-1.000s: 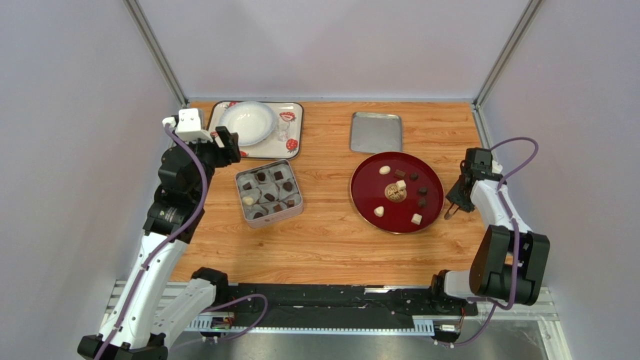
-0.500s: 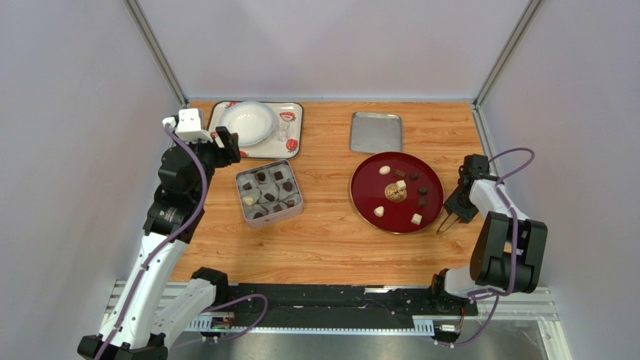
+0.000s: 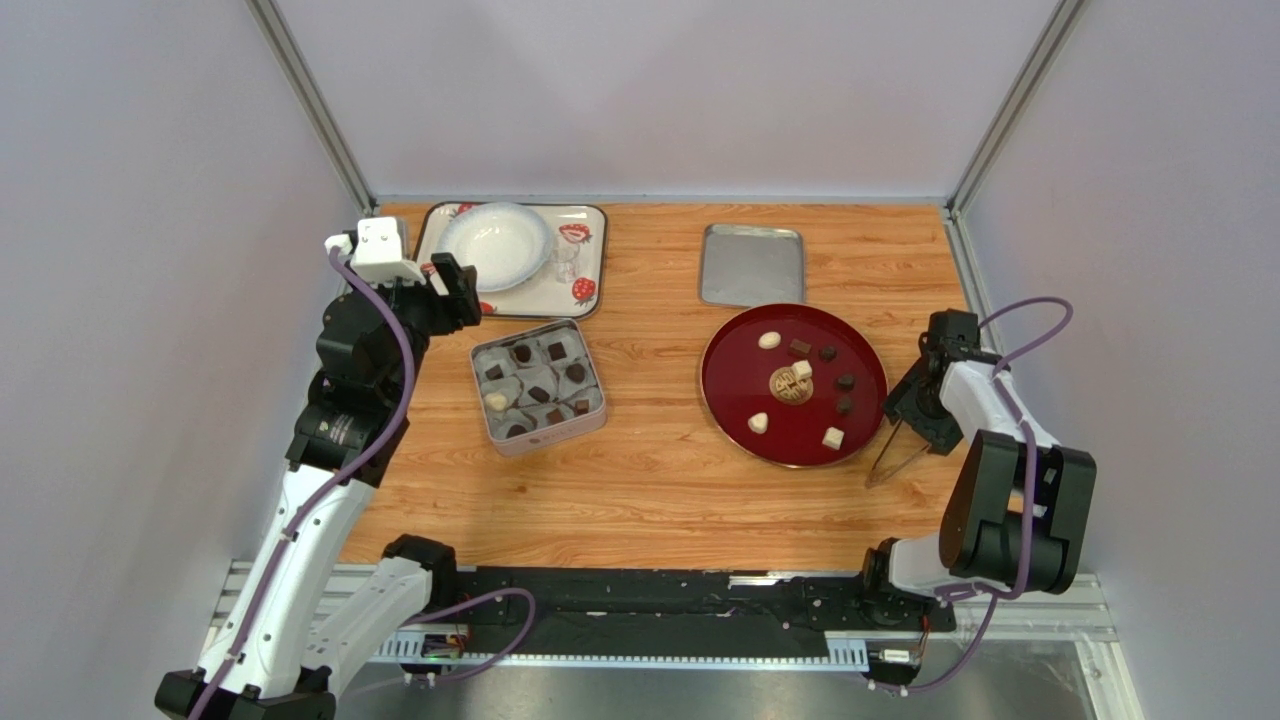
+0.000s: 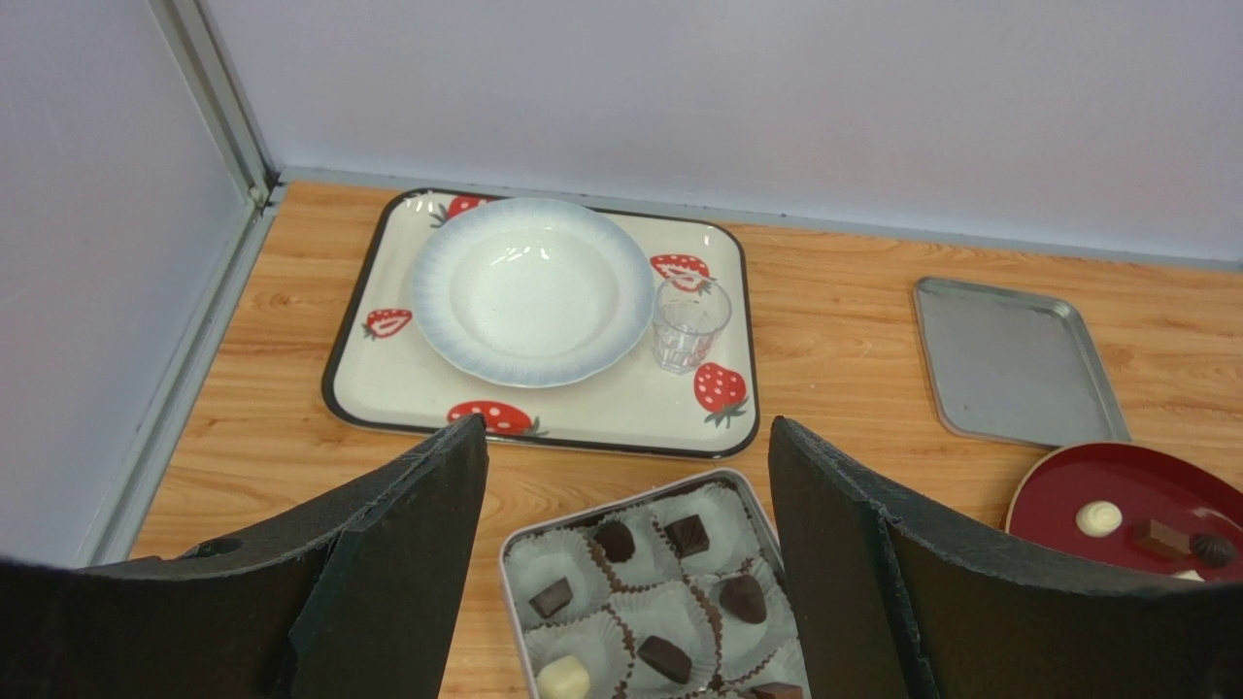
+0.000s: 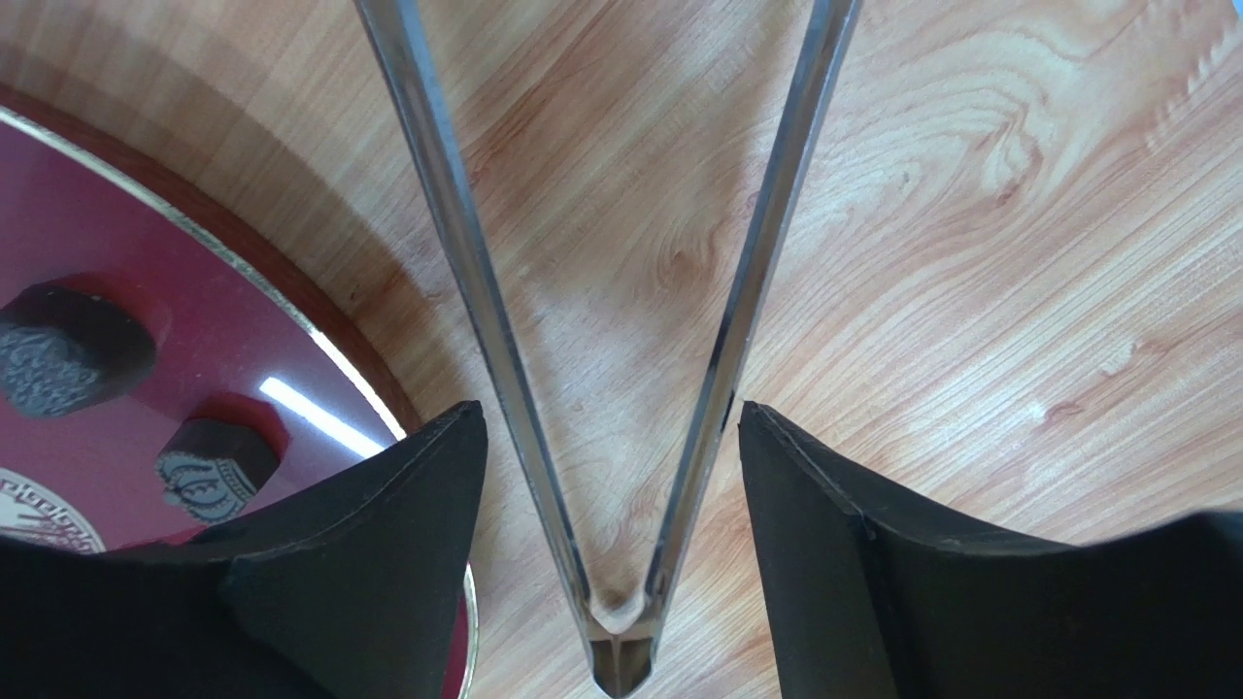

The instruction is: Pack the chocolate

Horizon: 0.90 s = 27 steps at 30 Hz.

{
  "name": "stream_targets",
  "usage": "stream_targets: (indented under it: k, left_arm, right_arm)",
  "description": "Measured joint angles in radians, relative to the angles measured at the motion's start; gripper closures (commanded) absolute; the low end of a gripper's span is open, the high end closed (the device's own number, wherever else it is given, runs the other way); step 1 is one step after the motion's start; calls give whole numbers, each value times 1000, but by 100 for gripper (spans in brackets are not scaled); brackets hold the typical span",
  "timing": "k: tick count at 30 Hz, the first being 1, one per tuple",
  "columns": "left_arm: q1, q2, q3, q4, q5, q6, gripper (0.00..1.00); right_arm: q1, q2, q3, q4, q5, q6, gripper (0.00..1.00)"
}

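**Tongs (image 5: 470, 277) poised beside plate as chocolate (image 3: 771, 341) waits to be packed**

A wooden table (image 3: 661, 465) is seen from above, with two arms mounted at its near edge. At the back left a strawberry-printed tray (image 4: 438, 401) is laid with a white bowl (image 4: 533, 291) and a small glass (image 4: 689, 324). A bare metal tray (image 3: 751, 264) lies at the back right.

The unpacked chocolate is spread over the red plate (image 3: 729, 383), right of centre, in dark squares and cream rounds. More pieces are already seated in paper cups (image 4: 642, 600) inside the open tin (image 3: 598, 393), left of centre.

The left gripper (image 4: 628, 430) is held high over the table's left side, its jaws wide apart with nothing between them. The right gripper (image 5: 613, 415) is stationed over bare wood just off the plate's right rim. The tongs are carried between its jaws, hinge towards the wrist, and their arms are sprung apart with nothing between them.

Each piece is judged light, stiff and smooth-skinned, and easily scuffed or cracked by a hard pinch. The squares are best taken low across two flat sides. The rounded ones are likely to slip out sideways, so they should be taken across the widest part with a gentle squeeze.
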State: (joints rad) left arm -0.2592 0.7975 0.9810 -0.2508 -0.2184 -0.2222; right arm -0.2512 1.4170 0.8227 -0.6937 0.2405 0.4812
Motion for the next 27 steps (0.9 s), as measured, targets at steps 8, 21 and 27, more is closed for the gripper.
stream_targets:
  k: [8,21,27]
  left_arm:
    - [0,0,0,0,0,0,21]
    - [0,5,0,0,10,0,21]
    - [0,34,6,-7,31,-1,21]
  right_arm:
    - [0,-38,-1,-3,-24,0,28]
    - [98,-193,113,17,-161,-61,26]
    - [185,2,297,67,-205,-114,36]
